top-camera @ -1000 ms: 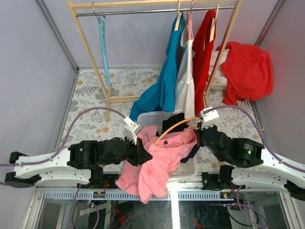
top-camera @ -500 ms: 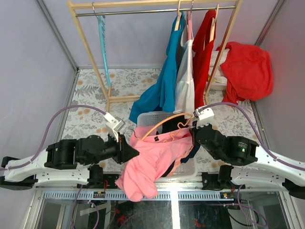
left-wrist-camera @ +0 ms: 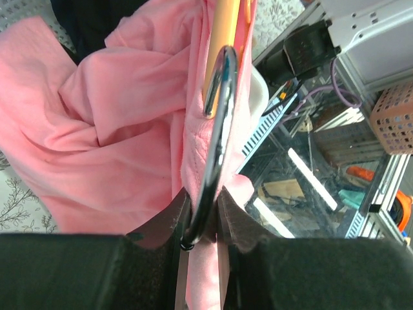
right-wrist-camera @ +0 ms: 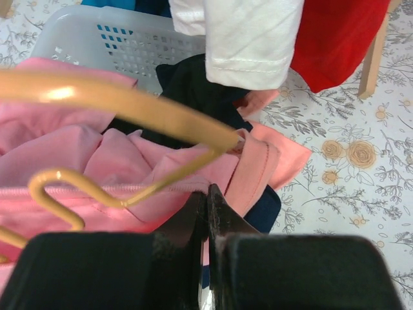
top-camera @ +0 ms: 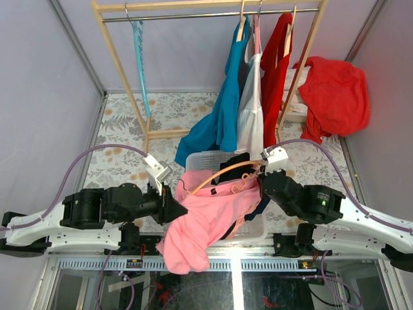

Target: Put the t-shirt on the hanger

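Note:
The pink t-shirt (top-camera: 210,210) hangs bunched between my two grippers over the basket, its lower part drooping past the table's near edge. The orange hanger (top-camera: 222,173) arcs above the shirt's upper edge, its far end tucked into the fabric. My left gripper (top-camera: 177,208) is shut on the shirt's pink fabric, with the hanger's metal hook (left-wrist-camera: 216,129) free beside it. My right gripper (top-camera: 261,184) is shut on the shirt's hemmed edge (right-wrist-camera: 248,174), just under the orange hanger arm (right-wrist-camera: 129,103).
A white laundry basket (top-camera: 205,159) with dark clothes lies under the shirt. A wooden rack behind holds a blue shirt (top-camera: 226,97), white and red garments and a teal hanger (top-camera: 139,51). A red garment (top-camera: 335,90) drapes at right.
My left arm has pulled back to the left with the fabric, stretching the shirt wider between the grippers. In the last half second the hanger has sunk slightly; both grips unchanged.

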Available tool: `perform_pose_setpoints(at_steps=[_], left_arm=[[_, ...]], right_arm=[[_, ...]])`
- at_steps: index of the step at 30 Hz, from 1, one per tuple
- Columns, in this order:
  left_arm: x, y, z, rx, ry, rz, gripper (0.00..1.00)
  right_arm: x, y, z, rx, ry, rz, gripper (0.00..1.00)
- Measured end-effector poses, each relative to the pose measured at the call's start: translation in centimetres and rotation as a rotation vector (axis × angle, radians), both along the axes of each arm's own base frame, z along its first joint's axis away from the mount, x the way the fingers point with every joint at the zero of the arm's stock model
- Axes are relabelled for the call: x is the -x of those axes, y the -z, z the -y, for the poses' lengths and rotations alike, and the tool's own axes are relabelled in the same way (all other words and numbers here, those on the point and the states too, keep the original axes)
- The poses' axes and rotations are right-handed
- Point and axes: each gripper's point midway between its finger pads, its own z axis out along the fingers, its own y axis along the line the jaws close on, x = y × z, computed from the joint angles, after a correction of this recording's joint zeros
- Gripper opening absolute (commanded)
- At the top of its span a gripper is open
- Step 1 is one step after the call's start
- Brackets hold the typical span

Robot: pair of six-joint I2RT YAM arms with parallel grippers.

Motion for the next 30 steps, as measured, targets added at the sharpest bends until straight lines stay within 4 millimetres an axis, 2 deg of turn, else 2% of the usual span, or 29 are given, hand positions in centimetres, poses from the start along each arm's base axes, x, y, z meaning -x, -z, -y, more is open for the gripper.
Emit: perform_pose_setpoints(at_steps=[8,14,24,30], left_arm=[[0.9,1.4,0.2,-0.068,0.057,-0.022,0.01],[1.0,0.6,-0.1,-0.061,0.060,-0.020,0.01],[1.1,1.1,-0.3,-0.105,0.070,-0.021,0.01],[1.3,0.6,-0.1,-0.097,0.085,-0.021,0.01]], right_arm=[[-0.6,-0.2,1.0,0.033,0.038,0.003,0.00],[-0.6,-0.8,1.4,0.039,0.043,0.010,0.00],[-0.2,-2.8,2.2,0.026,0.033,0.013,0.00],[-0.3,-3.4,2.0,0.054,0.018,0.016,0.00]])
